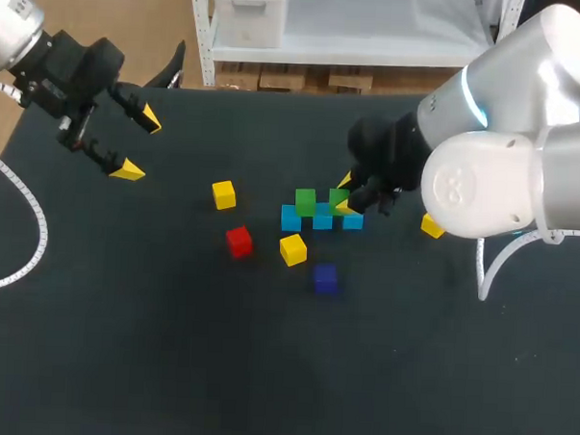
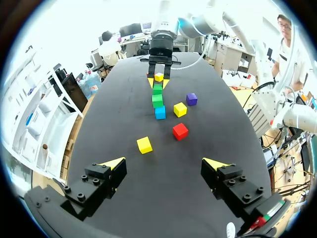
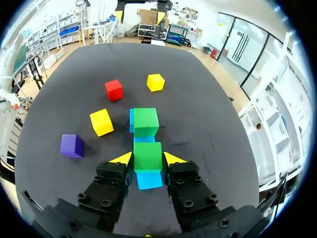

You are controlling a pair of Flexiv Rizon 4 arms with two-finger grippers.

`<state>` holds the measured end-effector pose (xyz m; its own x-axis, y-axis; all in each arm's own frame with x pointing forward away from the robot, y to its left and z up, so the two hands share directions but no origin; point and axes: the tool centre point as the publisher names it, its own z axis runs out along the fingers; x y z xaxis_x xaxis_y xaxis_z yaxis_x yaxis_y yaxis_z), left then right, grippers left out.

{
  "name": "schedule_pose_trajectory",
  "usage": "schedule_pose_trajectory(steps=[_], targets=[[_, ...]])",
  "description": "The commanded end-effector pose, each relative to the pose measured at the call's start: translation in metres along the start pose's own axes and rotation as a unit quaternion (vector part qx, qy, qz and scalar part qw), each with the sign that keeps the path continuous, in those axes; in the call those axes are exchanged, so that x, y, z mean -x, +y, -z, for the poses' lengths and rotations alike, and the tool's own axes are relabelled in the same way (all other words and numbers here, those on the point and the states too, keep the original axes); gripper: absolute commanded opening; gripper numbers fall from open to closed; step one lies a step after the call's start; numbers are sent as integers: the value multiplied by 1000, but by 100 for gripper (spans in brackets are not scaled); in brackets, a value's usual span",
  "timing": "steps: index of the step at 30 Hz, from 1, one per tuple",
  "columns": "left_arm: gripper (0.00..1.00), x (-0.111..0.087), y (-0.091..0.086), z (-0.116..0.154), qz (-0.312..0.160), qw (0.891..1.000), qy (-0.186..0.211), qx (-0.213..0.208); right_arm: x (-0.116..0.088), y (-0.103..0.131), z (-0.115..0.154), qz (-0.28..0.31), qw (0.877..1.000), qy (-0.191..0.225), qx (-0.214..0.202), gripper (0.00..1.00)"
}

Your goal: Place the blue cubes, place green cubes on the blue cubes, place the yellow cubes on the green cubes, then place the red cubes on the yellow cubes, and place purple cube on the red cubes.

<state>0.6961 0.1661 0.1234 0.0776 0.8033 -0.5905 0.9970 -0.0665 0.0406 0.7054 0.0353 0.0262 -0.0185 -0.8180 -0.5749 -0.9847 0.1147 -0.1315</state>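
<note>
Three blue cubes (image 1: 322, 220) lie in a row mid-table. One green cube (image 1: 305, 201) sits on the row's left part. My right gripper (image 1: 346, 194) is shut on a second green cube (image 3: 147, 154), held on or just over the blue cubes (image 3: 148, 180) beside the first green cube (image 3: 146, 121); I cannot tell whether it rests on them. Loose on the table are yellow cubes (image 1: 224, 193) (image 1: 291, 248) (image 1: 431, 226), a red cube (image 1: 238, 240) and a purple cube (image 1: 325, 278). My left gripper (image 1: 134, 143) hangs open and empty at the far left, well away from the cubes.
From the left gripper (image 2: 162, 166), the nearest things ahead are a yellow cube (image 2: 144, 145) and the red cube (image 2: 180, 131). The black table (image 1: 169, 347) is bare at the front. The right arm's bulk covers the table's right side.
</note>
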Motion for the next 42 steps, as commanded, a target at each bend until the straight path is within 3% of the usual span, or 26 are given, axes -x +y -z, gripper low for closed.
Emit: schedule_pose_trajectory(steps=[1, 4, 7, 22, 31, 32, 33, 34, 42], targets=[[100, -1, 1, 0, -1, 1000, -1, 0, 0, -1, -1, 1, 1000, -1, 3, 0], [100, -1, 1, 0, -1, 1000, -1, 0, 0, -2, -2, 1, 1000, -2, 4, 0], [100, -1, 1, 0, -1, 1000, -1, 0, 0, -2, -3, 2, 1000, -3, 6, 10], [100, -1, 1, 0, -1, 1000, -1, 0, -1, -2, -6, 2, 1000, -3, 10, 16], [100, -1, 1, 0, -1, 1000, -1, 0, -1, -1, -7, 4, 1000, -3, 14, 47], [100, -1, 1, 0, -1, 1000, -1, 0, -1, -1, -7, 4, 1000, -3, 14, 56], [100, -1, 1, 0, -1, 1000, -1, 0, -1, -1, -7, 4, 1000, -3, 15, 86], [100, -1, 1, 0, -1, 1000, -1, 0, -2, -1, -7, 5, 1000, -3, 16, 100], [100, -1, 1, 0, -1, 1000, -1, 0, -1, -3, 2, 7, 1000, -13, 28, 100]])
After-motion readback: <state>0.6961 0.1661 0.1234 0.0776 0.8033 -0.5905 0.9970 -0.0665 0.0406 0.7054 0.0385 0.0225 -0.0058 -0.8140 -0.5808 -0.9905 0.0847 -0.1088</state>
